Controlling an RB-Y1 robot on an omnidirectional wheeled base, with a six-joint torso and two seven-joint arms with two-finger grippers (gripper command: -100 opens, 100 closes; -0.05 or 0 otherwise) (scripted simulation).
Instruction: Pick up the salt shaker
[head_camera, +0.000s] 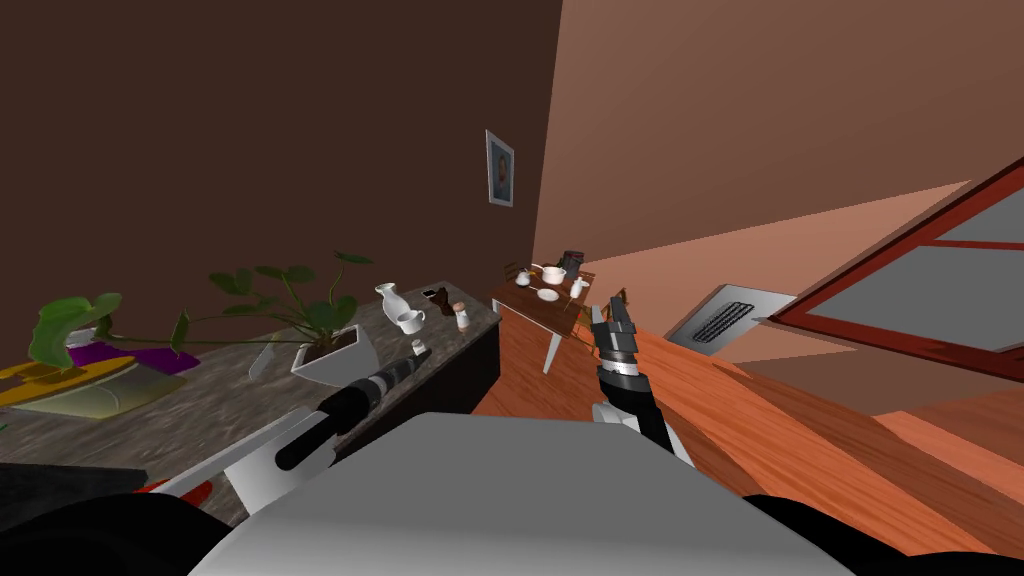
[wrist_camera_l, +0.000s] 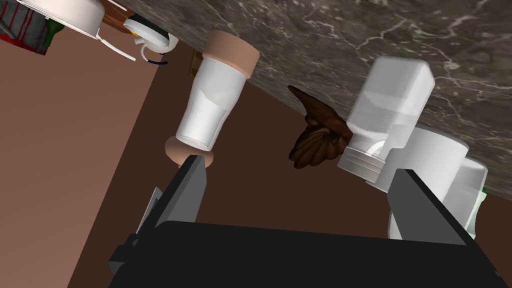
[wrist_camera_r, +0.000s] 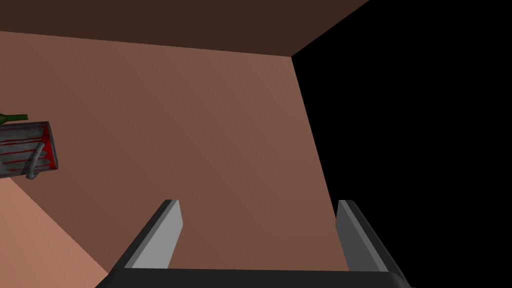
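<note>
Landmark: dark brown carved figurine, standing on the dark marble counter with pale veins.
Shaker one: white tapered shaker with tan cap and tan base. It stands upright on the counter, just beside the figurine.
Shaker two: white square-shouldered shaker with ribbed white cap. It stands upright on the counter near the figurine, on the side opposite shaker one and nearer the robot.
Task item: one of these two shakers. Which one holds the salt cannot be told.
Left gripper: fingers spread wide, holding nothing. It is aimed at the figurine from short of it, with shaker one toward one finger and shaker two toward the other.
Right gripper: fingers spread wide, holding nothing. In the head view it is raised over the orange wooden floor, well apart from the figurine.
White handled mug: on the counter near the figurine, just beyond shaker two.
</note>
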